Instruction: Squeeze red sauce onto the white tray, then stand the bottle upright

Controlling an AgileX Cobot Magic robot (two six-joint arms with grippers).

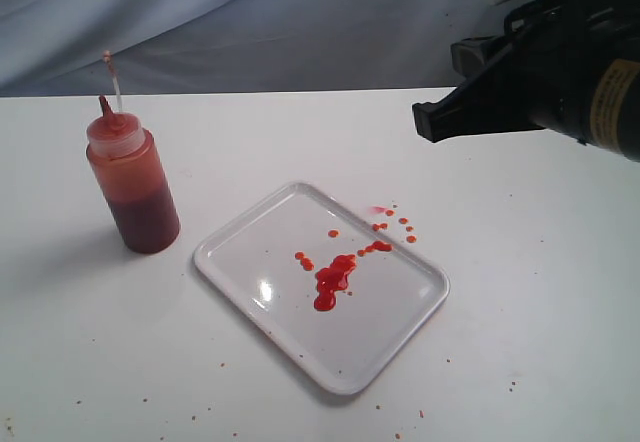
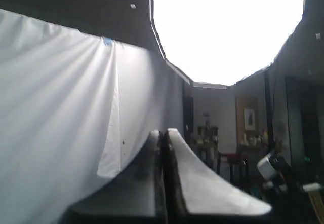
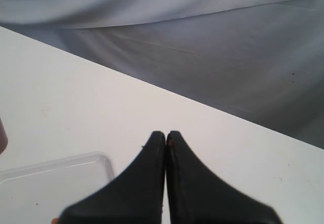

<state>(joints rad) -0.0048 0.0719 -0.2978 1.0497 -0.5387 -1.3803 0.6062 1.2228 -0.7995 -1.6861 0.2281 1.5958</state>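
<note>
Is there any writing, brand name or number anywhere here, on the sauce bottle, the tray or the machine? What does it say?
No text can be read in any view.
Yellow sticker on the black robot arm: dark print, too blurred to read.
Translucent plastic squeeze bottle with dark red sauce: no label shows.
Glossy white rectangular tray: no markings.

A white table (image 1: 530,352) is shown, backed by a creased grey-blue cloth (image 1: 200,22). Small dark specks (image 1: 210,409) are scattered over the table's near part. In the left wrist view, a pale hanging sheet (image 2: 55,107), a bright overhead panel (image 2: 228,26) and a framed picture (image 2: 249,118) on a far wall are seen.
</note>
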